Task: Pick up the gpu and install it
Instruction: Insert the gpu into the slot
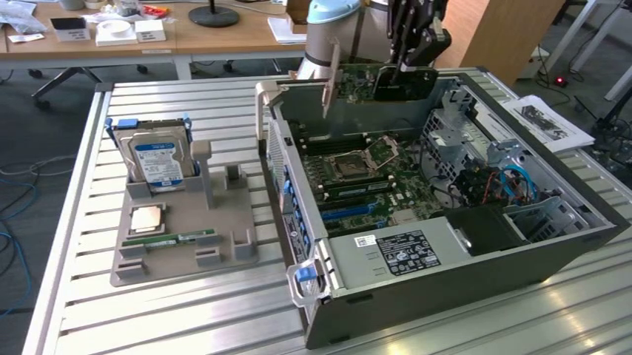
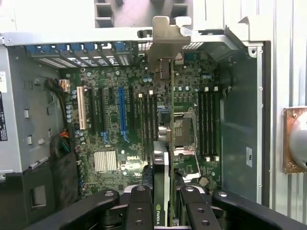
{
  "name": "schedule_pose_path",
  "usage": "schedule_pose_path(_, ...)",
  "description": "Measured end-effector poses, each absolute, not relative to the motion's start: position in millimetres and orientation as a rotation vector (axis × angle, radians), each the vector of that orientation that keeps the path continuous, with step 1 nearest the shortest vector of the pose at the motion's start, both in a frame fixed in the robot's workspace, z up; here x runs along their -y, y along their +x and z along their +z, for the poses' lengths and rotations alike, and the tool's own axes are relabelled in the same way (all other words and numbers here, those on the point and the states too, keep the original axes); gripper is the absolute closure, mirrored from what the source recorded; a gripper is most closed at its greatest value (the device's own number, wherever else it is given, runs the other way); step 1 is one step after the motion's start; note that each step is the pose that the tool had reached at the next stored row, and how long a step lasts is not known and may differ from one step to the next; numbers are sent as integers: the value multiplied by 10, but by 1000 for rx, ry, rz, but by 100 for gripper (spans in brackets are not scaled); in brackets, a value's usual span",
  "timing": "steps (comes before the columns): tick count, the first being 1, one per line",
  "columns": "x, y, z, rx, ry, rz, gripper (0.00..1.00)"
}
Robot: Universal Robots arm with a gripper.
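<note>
The gripper [image 1: 407, 68] is up over the far end of the open case [image 1: 553, 244]; its jaws are closed on the gpu [image 1: 360, 83], one finger on each side of the card; the gpu hangs in the air above the case, about as high as the rim, and does not look pushed into any slot.

In the wrist view the gripper [image 2: 164, 203] looks down along the gpu [image 2: 163, 163], so the card shows edge-on as a thin strip; the two black fingers [image 2: 139, 206] press on it from both sides; the bracket [image 2: 165, 43] at the far end of the card is close to the back wall of the case [image 2: 14, 96]; under the card lies the green board [image 2: 110, 124]; the card lines up near the square chip socket [image 2: 184, 132], with the long blue and black slots off to one side of it.

In the exterior view the board [image 1: 395, 177] lies flat on the floor of the case; a grey box with a white label [image 1: 405, 251] sits at the near end.

The case rests on a table [image 1: 197, 318] made of metal slats; to the exterior view's left of the case, on the same table, is a grey tray [image 1: 188, 259]; a hard drive [image 1: 158, 159] with a blue label stands upright at the far end of the tray; a small square chip [image 1: 146, 218] lies flat nearer the front; a thin green stick [image 1: 183, 239] lies just beside it.
</note>
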State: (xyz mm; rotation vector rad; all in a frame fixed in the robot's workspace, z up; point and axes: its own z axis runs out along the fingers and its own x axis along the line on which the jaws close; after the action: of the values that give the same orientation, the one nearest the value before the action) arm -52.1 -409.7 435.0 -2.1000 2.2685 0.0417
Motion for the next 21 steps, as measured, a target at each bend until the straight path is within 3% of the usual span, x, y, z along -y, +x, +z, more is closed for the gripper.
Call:
schedule_pose_path(9,4280,-521,4350,-2266,-2098,46,73)
schedule_pose_path(21,4292,-525,4203,-2264,-2096,43,73)
